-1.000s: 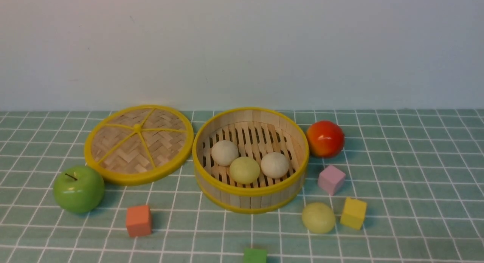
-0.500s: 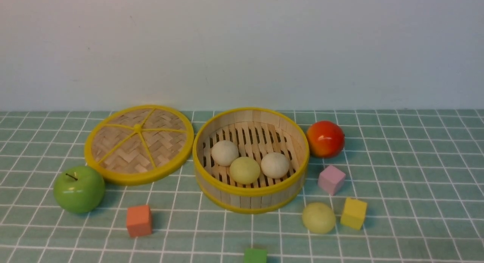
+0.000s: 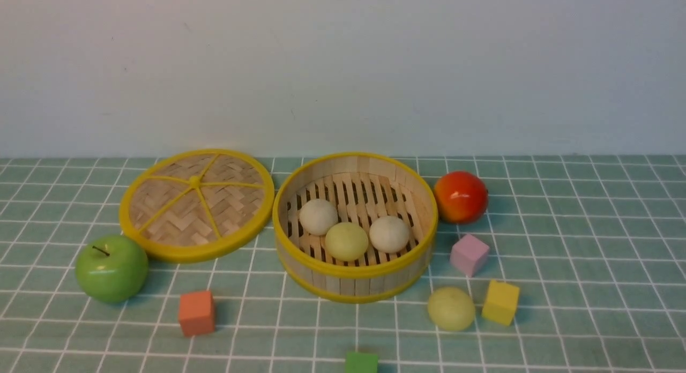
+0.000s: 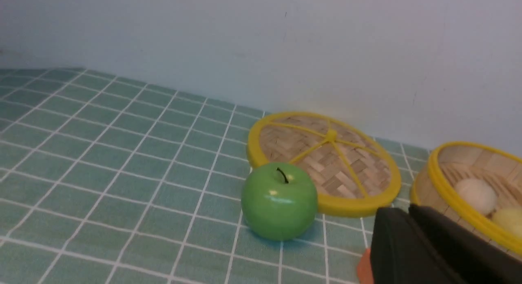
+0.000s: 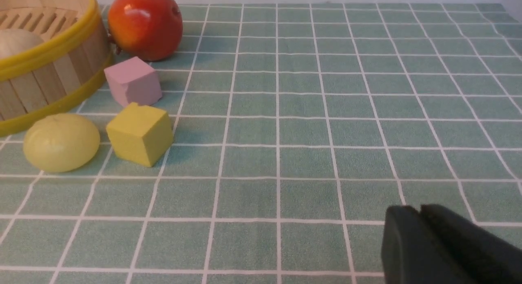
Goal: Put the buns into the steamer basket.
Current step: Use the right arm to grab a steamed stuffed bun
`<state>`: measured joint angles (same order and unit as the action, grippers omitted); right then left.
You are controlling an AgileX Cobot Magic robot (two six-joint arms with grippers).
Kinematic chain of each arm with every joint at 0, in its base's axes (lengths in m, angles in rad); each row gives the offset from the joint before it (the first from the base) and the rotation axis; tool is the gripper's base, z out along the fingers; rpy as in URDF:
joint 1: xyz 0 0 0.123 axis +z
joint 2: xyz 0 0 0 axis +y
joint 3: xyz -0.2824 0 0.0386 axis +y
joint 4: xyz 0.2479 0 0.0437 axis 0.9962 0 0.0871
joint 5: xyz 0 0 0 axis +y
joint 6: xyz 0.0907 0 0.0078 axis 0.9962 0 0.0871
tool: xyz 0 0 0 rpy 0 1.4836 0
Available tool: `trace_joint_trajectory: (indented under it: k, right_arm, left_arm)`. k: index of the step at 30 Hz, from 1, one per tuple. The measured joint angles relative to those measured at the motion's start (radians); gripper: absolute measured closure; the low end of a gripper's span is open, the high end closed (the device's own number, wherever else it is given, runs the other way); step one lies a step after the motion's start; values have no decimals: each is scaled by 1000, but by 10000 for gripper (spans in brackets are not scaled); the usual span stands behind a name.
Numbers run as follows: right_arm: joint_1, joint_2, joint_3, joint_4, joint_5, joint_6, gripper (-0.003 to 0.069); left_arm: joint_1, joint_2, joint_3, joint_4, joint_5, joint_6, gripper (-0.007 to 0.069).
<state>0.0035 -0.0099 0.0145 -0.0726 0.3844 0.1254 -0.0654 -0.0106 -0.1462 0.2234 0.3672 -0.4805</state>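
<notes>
The steamer basket point(image 3: 355, 274) stands mid-table and holds two off-white buns point(image 3: 318, 216) point(image 3: 389, 233) and one pale yellow-green bun point(image 3: 347, 241). Another yellow-green bun point(image 3: 451, 308) lies on the cloth in front of the basket's right side, next to a yellow cube; it also shows in the right wrist view point(image 5: 61, 142). Neither gripper shows in the front view. My left gripper point(image 4: 409, 209) is shut and empty, in front of the things on the table. My right gripper point(image 5: 420, 210) is slightly open and empty, over bare cloth to the right of the loose bun.
A flat woven lid point(image 3: 196, 203) lies left of the basket, a green apple point(image 3: 111, 267) in front of it. A red-orange fruit point(image 3: 460, 196) sits right of the basket. Pink point(image 3: 469, 254), yellow point(image 3: 500, 302), orange point(image 3: 196, 312) and green point(image 3: 361, 362) cubes lie in front.
</notes>
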Motion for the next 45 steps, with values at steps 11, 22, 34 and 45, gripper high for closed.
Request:
trace_joint_trajectory:
  k: [11, 22, 34, 45]
  right_arm:
    - [0, 0, 0, 0, 0, 0, 571]
    - [0, 0, 0, 0, 0, 0, 557]
    - [0, 0, 0, -136, 2, 0, 544]
    - [0, 0, 10, -255, -54, 1, 532]
  left_arm:
    - [0, 0, 174, -38, -16, 38, 638]
    - [0, 0, 176, -65, 20, 40, 638]
    - [0, 0, 176, -65, 22, 41, 638]
    - [0, 0, 176, -65, 24, 41, 638]
